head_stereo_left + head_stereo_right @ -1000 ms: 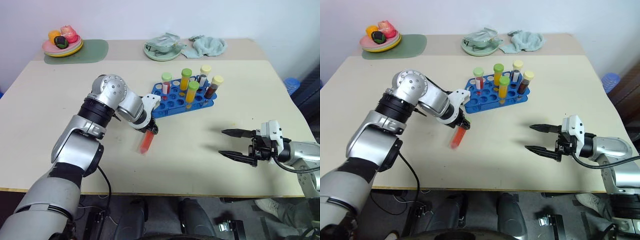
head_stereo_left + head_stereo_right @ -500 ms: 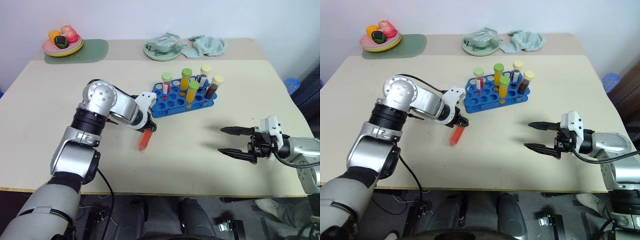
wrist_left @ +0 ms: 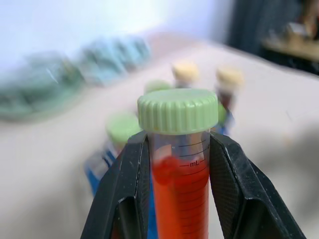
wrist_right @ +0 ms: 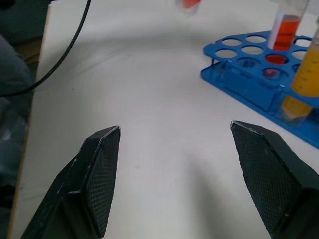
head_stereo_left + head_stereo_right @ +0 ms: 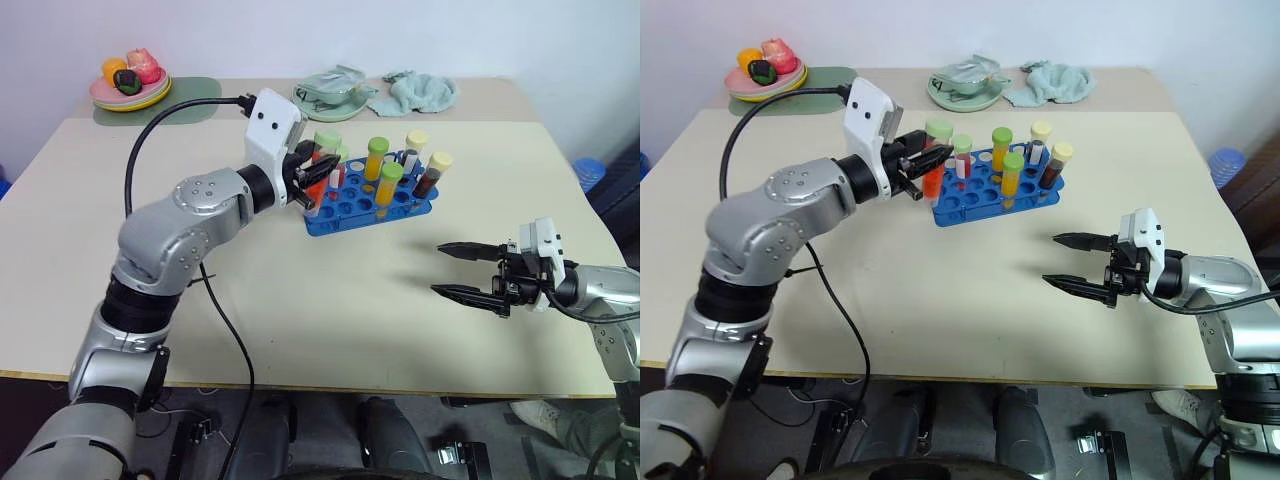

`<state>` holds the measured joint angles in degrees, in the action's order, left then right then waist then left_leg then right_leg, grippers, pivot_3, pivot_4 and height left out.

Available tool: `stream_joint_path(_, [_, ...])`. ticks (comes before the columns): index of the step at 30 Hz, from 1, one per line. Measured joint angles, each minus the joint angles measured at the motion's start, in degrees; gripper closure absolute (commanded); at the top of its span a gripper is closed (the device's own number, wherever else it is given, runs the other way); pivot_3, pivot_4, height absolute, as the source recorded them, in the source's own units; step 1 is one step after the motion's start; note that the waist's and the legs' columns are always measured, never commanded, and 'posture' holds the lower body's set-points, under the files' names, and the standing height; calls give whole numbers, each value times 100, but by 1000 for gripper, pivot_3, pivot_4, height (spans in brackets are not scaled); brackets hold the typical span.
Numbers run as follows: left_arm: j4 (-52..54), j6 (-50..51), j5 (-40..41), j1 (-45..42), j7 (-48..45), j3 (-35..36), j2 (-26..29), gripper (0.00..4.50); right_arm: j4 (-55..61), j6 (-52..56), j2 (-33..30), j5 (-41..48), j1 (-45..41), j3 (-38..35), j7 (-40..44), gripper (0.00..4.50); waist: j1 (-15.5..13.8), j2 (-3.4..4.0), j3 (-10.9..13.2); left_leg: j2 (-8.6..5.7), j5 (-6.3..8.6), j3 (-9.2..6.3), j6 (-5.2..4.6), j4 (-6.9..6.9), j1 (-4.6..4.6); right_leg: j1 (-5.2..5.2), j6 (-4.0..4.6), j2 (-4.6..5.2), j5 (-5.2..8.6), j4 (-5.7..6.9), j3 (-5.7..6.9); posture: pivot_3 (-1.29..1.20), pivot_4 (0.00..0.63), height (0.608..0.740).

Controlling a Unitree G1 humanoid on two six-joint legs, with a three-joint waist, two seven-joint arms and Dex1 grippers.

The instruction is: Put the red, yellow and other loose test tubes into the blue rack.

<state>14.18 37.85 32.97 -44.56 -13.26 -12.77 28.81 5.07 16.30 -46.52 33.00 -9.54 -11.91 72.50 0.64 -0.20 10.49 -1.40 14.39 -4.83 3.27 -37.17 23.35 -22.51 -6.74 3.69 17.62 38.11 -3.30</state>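
From the head views I see my left pincer [image 5: 923,168] pinching the red tube [image 5: 934,172] just under its light green cap, tube upright, raised over the left end of the blue rack [image 5: 990,193]. The rack sits on the tabletop [image 5: 940,300] mid-far, already carrying several capped tubes. The open holes lie just right of and below the tube, so I judge the coming move is a short shift right, then straight down along the tube's long axis.

In the left wrist view, both fingers [image 3: 132,174] press the red tube's sides, cap above them.

In the right wrist view, my right pincer [image 4: 174,179] is spread wide and empty, well apart from the rack; the left arm is nearer.
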Motion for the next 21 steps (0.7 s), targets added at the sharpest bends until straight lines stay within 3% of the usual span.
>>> stream_joint_path(3, [-481,-1533,-1188,340,-271,-522,-257,2967,112,60,9,48,-3,-36,-164,879,-5,0,0,0,1,0,-2,1,0,0,0,0,0,0,0,0,150,740])
stream_joint_path(6, [-1183,-2707,-1677,689,-305,-586,-1136,2967,192,84,9,92,0,-41,-270,879,-15,-5,3,0,17,-3,-30,-5,6,-2,-1,2,-1,-1,3,0,150,740])
stream_joint_path(9, [-1825,-3607,-2076,714,-440,-605,-1540,2967,234,83,6,99,16,-75,-346,879,-5,-3,2,0,18,-3,-33,-5,3,-2,-2,0,-1,2,4,0,150,740])
stream_joint_path(13, [-2546,-4262,-2311,657,-543,-569,-2036,2967,249,85,-35,101,52,-229,-368,879,-5,-3,2,0,24,-2,-44,-6,3,-1,-2,0,-2,2,4,0,150,740])
stream_joint_path(21, [-3632,-4962,-2928,346,-517,-372,-2330,2967,268,91,-82,102,134,-371,-406,879,-1,-3,2,0,26,-2,-48,-6,2,-1,-3,-1,-2,4,4,0,150,740])
